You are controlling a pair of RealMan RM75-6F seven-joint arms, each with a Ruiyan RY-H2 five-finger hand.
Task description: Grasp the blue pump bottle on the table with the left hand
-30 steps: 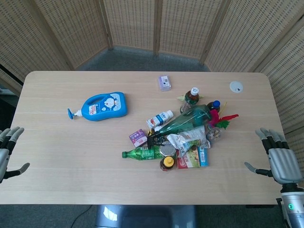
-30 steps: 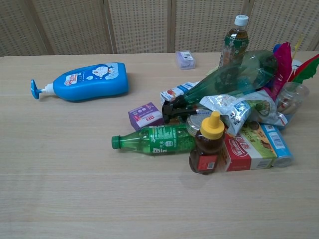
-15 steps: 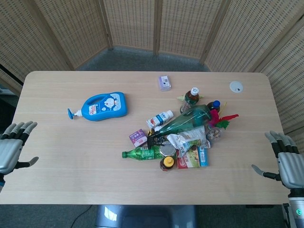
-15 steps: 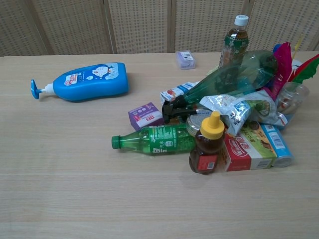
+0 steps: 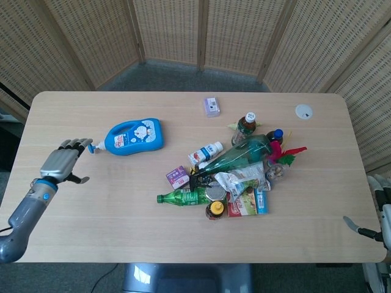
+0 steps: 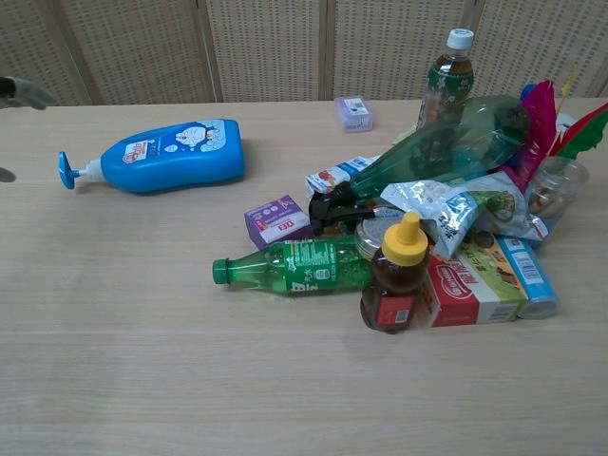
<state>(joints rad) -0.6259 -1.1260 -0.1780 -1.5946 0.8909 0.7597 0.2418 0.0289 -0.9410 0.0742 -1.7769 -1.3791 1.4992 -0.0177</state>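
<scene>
While empty, left hand (image 5: 63, 161) beside pump bottle (image 5: 134, 136)

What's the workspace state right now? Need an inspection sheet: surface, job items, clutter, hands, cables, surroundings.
Surface: light wooden table, flat, no spills seen.
Job's things: blue pump bottle lies on its side, apart from the pile, pump head toward the left hand; not yet grasped.
Clutter: pile right of centre with green soda bottle, honey bottle, large green bottle, snack packets and boxes; small purple box and white disc lie apart.
Hands: left hand open, beside the pump head, holding nothing; right hand at the table's right edge, mostly cut off.
Cables: one dark cable below the table's front edge, left side.
Surroundings: woven folding screens behind the table.
</scene>
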